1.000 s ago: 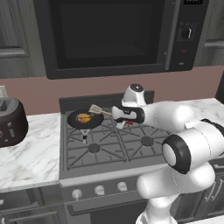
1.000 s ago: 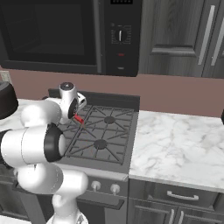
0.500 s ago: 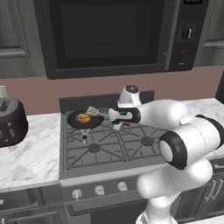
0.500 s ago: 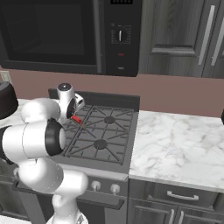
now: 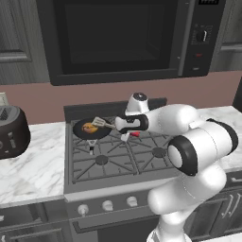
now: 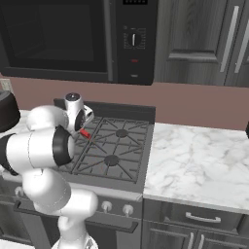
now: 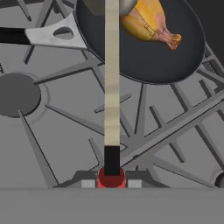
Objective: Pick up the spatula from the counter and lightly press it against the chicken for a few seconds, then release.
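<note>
A golden piece of chicken point(image 7: 151, 22) lies in a black pan point(image 7: 144, 61) on the stove's rear left burner. My gripper point(image 7: 112, 183) is shut on the spatula point(image 7: 112, 87) near its red handle end. The pale shaft runs out over the pan rim, and its flat blade ends beside the chicken; I cannot tell whether they touch. From the left base view the gripper point(image 5: 124, 125) hovers just right of the pan point(image 5: 81, 133), with the spatula blade point(image 5: 99, 122) over the chicken point(image 5: 88, 126). The red handle end point(image 6: 85, 133) pokes out beside the hand.
The pan's handle point(image 7: 30, 35) points toward the stove's front. A dark toaster point(image 5: 12, 131) stands on the left counter. The microwave point(image 5: 118, 38) hangs above the stove. Marble counter point(image 6: 194, 155) stretches to the right of the grates point(image 6: 114, 146).
The arm has carried the spatula slightly leftward, bringing its blade, already over the pan, closer to the chicken.
</note>
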